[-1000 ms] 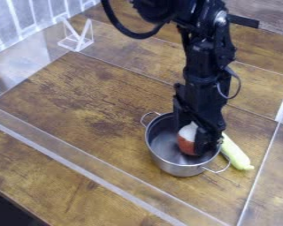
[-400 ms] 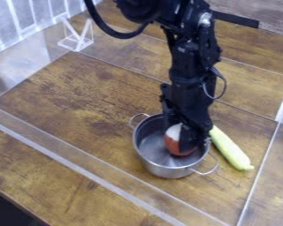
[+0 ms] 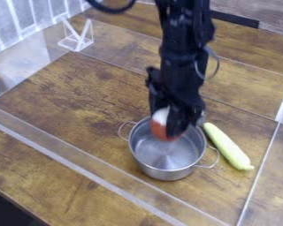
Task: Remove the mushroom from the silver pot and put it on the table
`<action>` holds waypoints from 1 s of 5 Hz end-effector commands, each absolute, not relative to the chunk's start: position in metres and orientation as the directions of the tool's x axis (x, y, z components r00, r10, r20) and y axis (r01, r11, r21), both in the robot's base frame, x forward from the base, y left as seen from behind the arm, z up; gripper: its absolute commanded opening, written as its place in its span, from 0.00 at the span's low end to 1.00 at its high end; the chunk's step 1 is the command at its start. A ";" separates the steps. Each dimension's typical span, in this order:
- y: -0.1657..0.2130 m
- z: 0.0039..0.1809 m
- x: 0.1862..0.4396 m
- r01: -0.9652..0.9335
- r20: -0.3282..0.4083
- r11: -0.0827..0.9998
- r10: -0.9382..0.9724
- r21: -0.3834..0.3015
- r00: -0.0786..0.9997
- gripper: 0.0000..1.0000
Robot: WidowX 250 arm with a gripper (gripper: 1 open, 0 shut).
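Note:
The mushroom (image 3: 163, 127), reddish-brown cap and white stem, hangs just above the silver pot (image 3: 170, 151), clear of its inside. My gripper (image 3: 166, 121) points straight down and is shut on the mushroom, its black fingers on either side of it. The pot stands on the wood-plank table (image 3: 73, 97) with a loop handle on each side; its shiny inside is bare below the mushroom.
A long yellow-green vegetable (image 3: 226, 146) lies on the table just right of the pot. Clear acrylic walls (image 3: 61, 159) edge the tabletop at front, left and right. A small clear stand (image 3: 74, 35) sits at the back left.
The gripper closed on the mushroom inside the pot and rose with it, drifting left. The pot slid left with the move, away from the vegetable.

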State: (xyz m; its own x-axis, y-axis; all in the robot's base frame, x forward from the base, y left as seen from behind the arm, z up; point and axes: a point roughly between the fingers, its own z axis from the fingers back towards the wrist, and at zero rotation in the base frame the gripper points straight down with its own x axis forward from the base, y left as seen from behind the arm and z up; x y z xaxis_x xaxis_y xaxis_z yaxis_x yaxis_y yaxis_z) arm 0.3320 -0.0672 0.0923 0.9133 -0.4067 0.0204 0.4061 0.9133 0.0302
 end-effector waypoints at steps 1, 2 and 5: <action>-0.040 0.122 0.332 0.311 0.109 0.947 -0.318 0.076 0.942 0.00; -0.013 0.116 0.325 0.220 0.101 0.971 -0.228 0.089 0.968 0.00; 0.006 0.094 0.321 0.202 0.084 0.976 -0.209 0.084 0.974 0.00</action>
State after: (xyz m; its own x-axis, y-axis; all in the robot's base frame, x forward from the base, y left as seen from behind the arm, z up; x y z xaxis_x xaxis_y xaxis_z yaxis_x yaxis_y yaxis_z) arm 0.3192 0.0119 0.0801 0.9815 -0.1885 0.0336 0.1857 0.9799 0.0734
